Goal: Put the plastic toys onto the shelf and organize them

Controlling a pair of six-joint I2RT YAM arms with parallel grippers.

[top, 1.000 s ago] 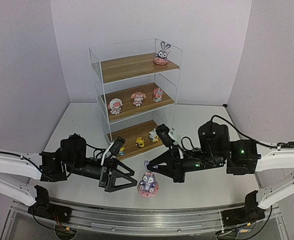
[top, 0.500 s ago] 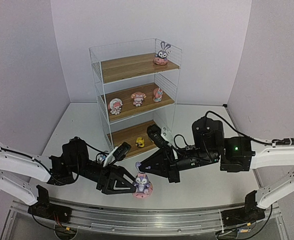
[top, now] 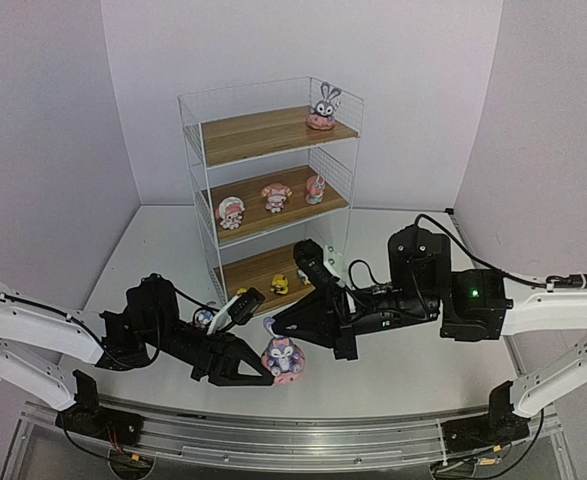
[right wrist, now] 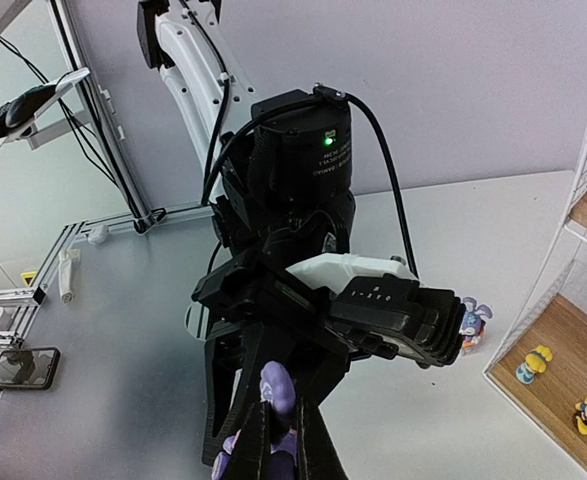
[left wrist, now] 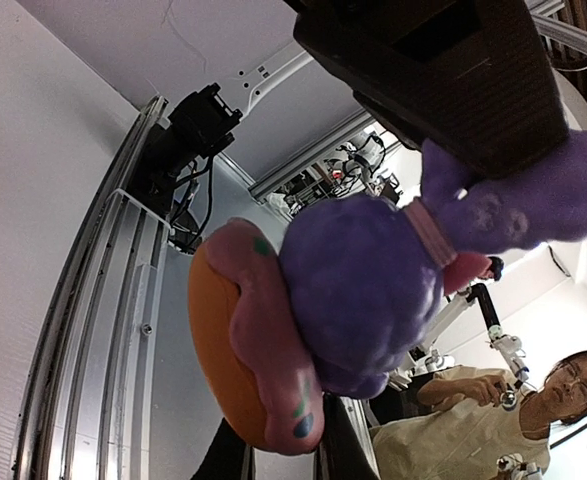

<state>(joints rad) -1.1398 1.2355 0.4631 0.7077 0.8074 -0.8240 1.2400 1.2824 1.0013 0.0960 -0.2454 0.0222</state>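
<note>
Both the left gripper (top: 266,368) and right gripper (top: 273,327) pinch one bunny (top: 283,356). The shelf (top: 263,135) holds a second bunny (top: 323,105) on top, three pink-white toys (top: 276,196) mid-board.

The bunny (top: 282,358) was purple-blue with a pink base flecked with teal — orange on its underside. The shelf (top: 253,135) paired white wire with brown wooden boards — and the counter (top: 423,380) was plain pale grey.
</note>
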